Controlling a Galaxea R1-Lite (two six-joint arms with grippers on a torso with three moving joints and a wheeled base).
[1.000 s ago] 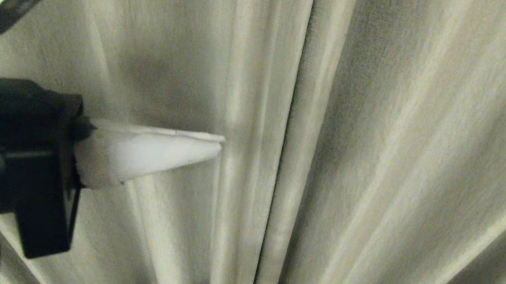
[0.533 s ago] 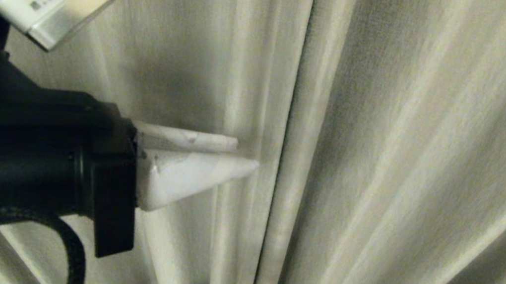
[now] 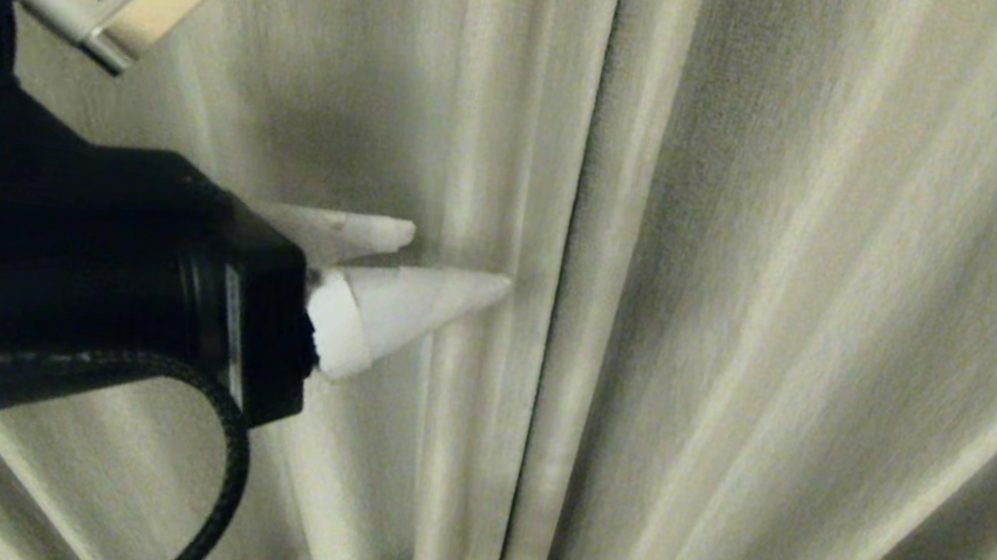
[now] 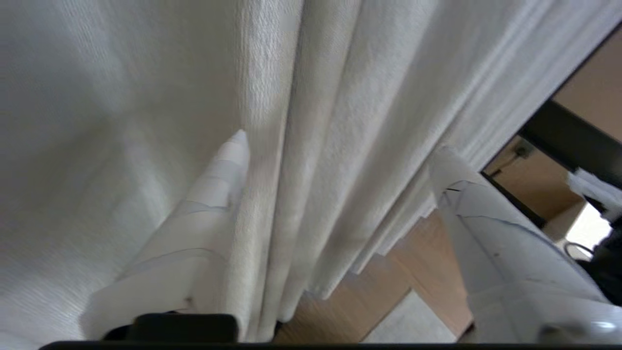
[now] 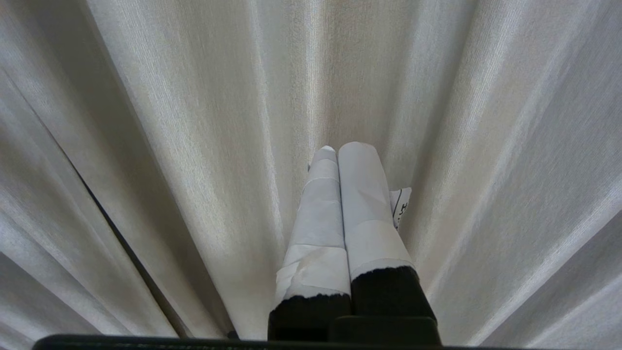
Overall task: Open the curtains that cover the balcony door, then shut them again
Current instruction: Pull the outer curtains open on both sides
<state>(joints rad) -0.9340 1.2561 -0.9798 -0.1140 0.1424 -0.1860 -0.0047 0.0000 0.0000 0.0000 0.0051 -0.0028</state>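
Left gripper point(image 3: 461, 265) is reaching in level toward the curtains point(image 3: 807, 267) with its white fingers point(image 3: 402, 300) spread apart around a fold, right gripper point(image 5: 347, 150) pinched closed just in front of them.

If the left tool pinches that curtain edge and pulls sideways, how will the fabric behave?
Probably floppy: the curtain hangs in soft pleats, so folds would bunch, not slide stiffly. Its woven texture should grip fairly well between the open left tool's fingers.
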